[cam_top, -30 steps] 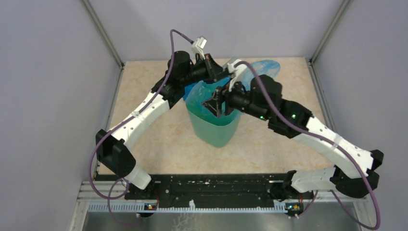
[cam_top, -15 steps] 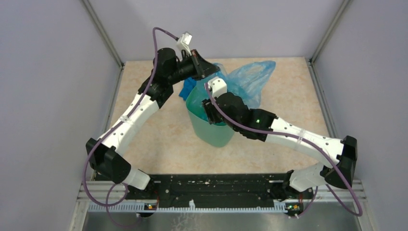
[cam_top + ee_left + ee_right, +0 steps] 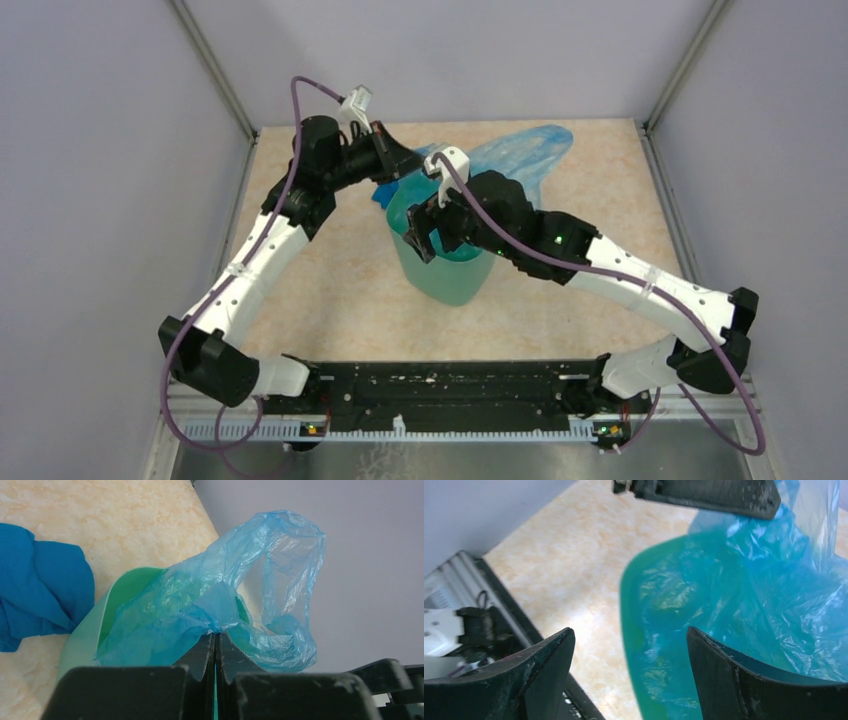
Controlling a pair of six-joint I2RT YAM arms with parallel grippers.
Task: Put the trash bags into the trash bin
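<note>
Thin blue film, crinkly and translucent: the trash bag [image 3: 220,600] lies partly in the mint-green trash bin [image 3: 445,280], which stands mid-bench; part lines the inside of the mouth, while a loose billow trails over the rim toward 1 o'clock and out over the bench [image 3: 330,290].

Left fingers [image 3: 207,647] clenched on a gathered pinch of film, above the rim at about 11 o'clock; the film fans out taut from that pinch.

Right fingers [image 3: 719,665] spread wide and grasping nothing; poised over the bin's 9 o'clock side, rim and film showing between them.

A darker blue folded bundle [image 3: 385,193] sits on the bench at the bin's 10 o'clock, just beside the bin's wall; what it is, cannot tell.

Step in hand, as judged: seating the bag. Best done with the left pinch held firm as an anchor; right fingers brought down inside the mouth to press film toward the bottom, then the 1 o'clock billow gathered in.

Risks: thin film likely tears or snags if dragged across the rim; a light bin may tip under sideways pull.
</note>
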